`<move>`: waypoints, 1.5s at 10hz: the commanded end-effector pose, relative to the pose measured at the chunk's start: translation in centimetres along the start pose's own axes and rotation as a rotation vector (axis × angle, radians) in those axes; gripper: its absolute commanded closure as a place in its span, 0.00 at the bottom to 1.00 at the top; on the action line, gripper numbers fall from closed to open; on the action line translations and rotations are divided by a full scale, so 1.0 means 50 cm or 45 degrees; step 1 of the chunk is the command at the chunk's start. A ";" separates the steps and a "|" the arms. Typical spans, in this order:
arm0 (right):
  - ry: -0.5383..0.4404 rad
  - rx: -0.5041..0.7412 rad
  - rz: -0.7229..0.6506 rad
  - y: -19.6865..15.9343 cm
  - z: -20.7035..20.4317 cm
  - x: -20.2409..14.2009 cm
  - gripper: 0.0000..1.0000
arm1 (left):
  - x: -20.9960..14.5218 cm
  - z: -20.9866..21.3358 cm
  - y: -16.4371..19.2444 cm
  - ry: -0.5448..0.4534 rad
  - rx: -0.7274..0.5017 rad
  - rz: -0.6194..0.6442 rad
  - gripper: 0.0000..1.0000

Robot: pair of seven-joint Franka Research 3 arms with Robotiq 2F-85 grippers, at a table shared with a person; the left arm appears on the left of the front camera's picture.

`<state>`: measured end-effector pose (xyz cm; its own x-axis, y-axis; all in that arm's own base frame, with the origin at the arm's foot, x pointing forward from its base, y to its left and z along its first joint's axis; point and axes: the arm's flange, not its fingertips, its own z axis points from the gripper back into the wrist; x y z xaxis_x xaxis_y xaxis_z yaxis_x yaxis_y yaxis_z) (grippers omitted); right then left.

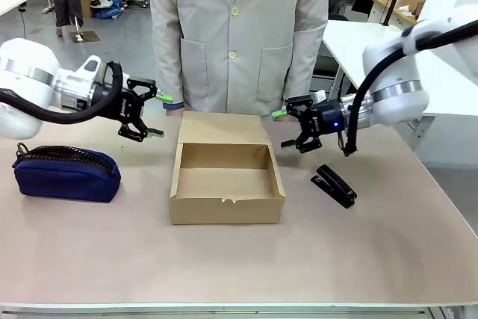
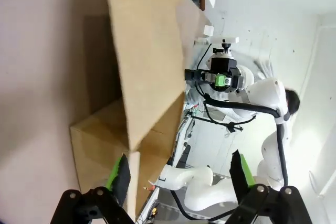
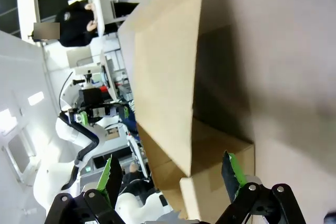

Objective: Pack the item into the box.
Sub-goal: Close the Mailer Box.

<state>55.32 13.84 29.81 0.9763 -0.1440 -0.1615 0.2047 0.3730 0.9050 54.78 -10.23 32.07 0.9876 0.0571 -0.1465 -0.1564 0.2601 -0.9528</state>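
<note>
Flanking the box [image 1: 224, 211] at ten and two o'clock, left gripper [image 1: 163, 116] and right gripper [image 1: 283, 129] hang spread; its cardboard looks light and stiff, so pinch a wall.

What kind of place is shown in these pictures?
Probably a robotics laboratory or test workshop. A white left robot arm and a white right robot arm reach over a beige table holding an open brown cardboard box, and another white work table stands behind.

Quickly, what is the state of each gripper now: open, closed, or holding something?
Left gripper: open, holding nothing.
Right gripper: open, holding nothing.
</note>
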 end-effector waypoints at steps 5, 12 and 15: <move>0.012 0.056 -0.001 -0.021 -0.039 0.042 0.00 | 0.039 -0.028 0.033 0.035 0.022 0.076 0.00; 0.095 0.148 0.003 -0.035 -0.107 0.085 0.00 | 0.095 -0.136 0.049 0.045 0.021 0.015 0.00; 0.160 0.190 0.016 -0.038 -0.113 0.080 0.00 | 0.090 -0.142 0.054 0.088 -0.019 -0.011 0.00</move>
<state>58.85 17.57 25.28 0.9757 -0.0365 -0.2161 0.2178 0.2733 0.9370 58.79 -16.38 26.81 0.9839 -0.0008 -0.1787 -0.1711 0.2836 -0.9435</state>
